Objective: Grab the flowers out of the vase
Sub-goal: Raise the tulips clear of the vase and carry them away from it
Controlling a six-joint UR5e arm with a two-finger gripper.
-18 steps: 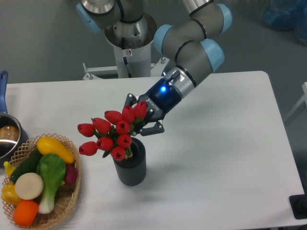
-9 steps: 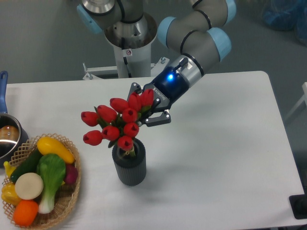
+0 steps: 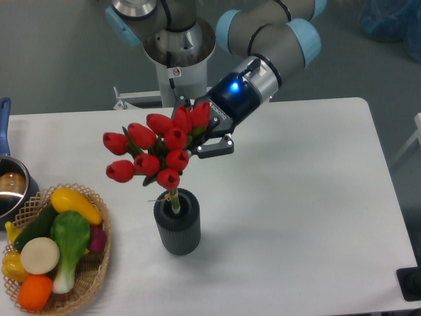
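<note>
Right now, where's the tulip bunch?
The flowers are left of centre, held in the gripper, heads above the vase with stems dipping into its mouth; the wicker basket sits lower left.

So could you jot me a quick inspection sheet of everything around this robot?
Surface: white table, mostly bare on the right.
Job's things: flowers raised, stems still dipping into the vase, which stands upright.
Clutter: wicker basket of vegetables at the left front; metal pot with blue handle at the left edge.
Grippers: gripper shut on the flowers near the heads.
Cables: black cable by the robot base.
Surroundings: grey floor; robot base behind the table.
</note>
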